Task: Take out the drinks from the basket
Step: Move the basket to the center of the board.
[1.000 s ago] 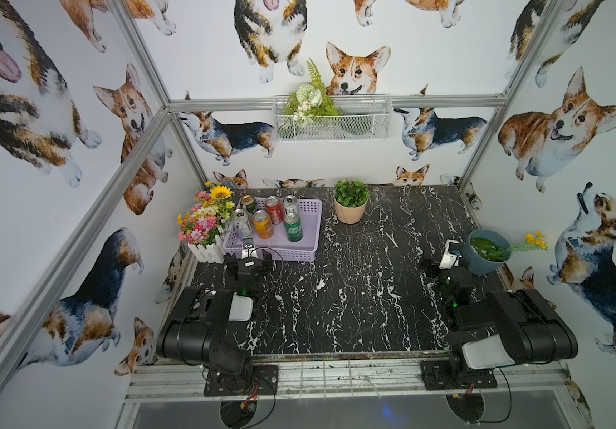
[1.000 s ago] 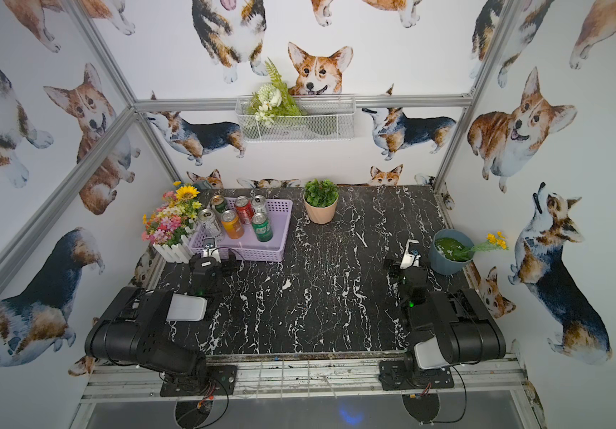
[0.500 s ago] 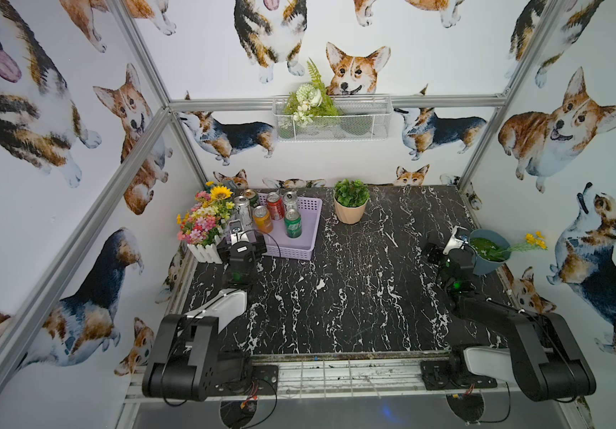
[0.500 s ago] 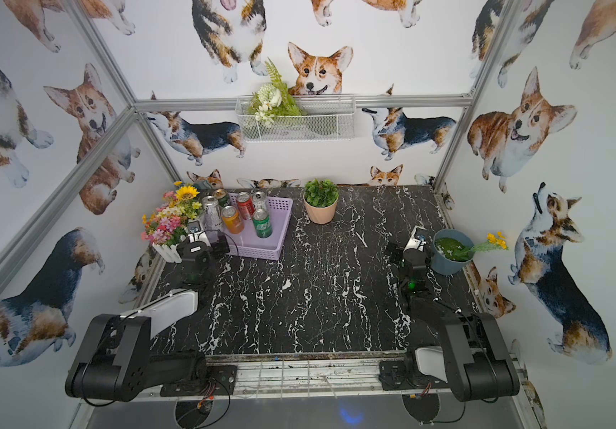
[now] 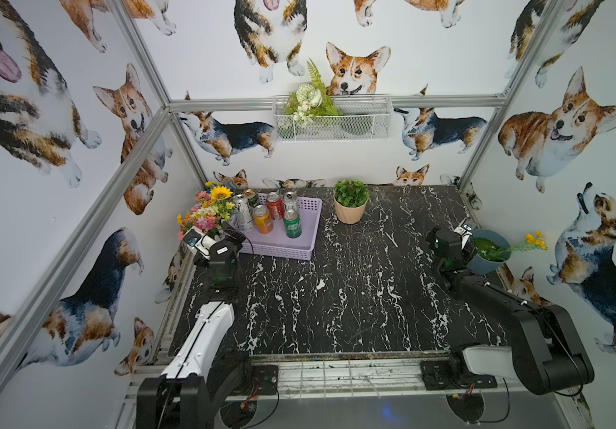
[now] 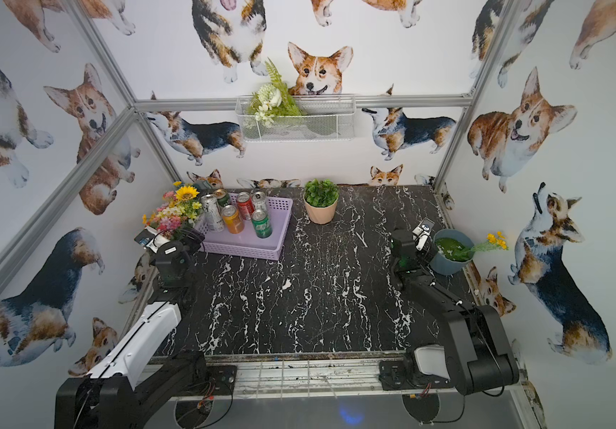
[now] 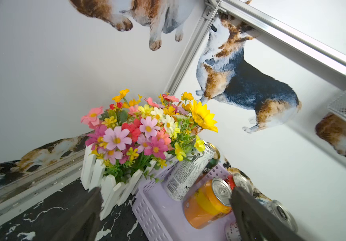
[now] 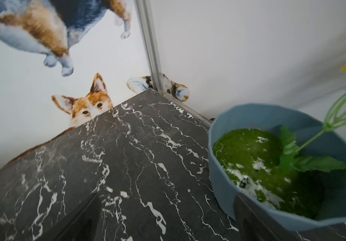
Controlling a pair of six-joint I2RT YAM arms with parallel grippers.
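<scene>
Since six drinks (image 5: 292, 223) stand in the lavender basket (image 5: 280, 252) at the counter's (image 5: 355, 297) far left, the left end effector (image 7: 166, 194) hangs wide open and empty at its near corner, ready for the tall white can; the right end effector (image 8: 166, 198), equally spread and empty, sits by the blue pot (image 8: 226, 183).

Flower box (image 5: 206, 217), plant pot (image 5: 350, 210), blue pot (image 5: 485, 265) on tbl (image 5: 355, 297).

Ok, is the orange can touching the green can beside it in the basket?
Apart. In both top views a strip of the bare floor of the basket shows between the orange can and the green can.
</scene>
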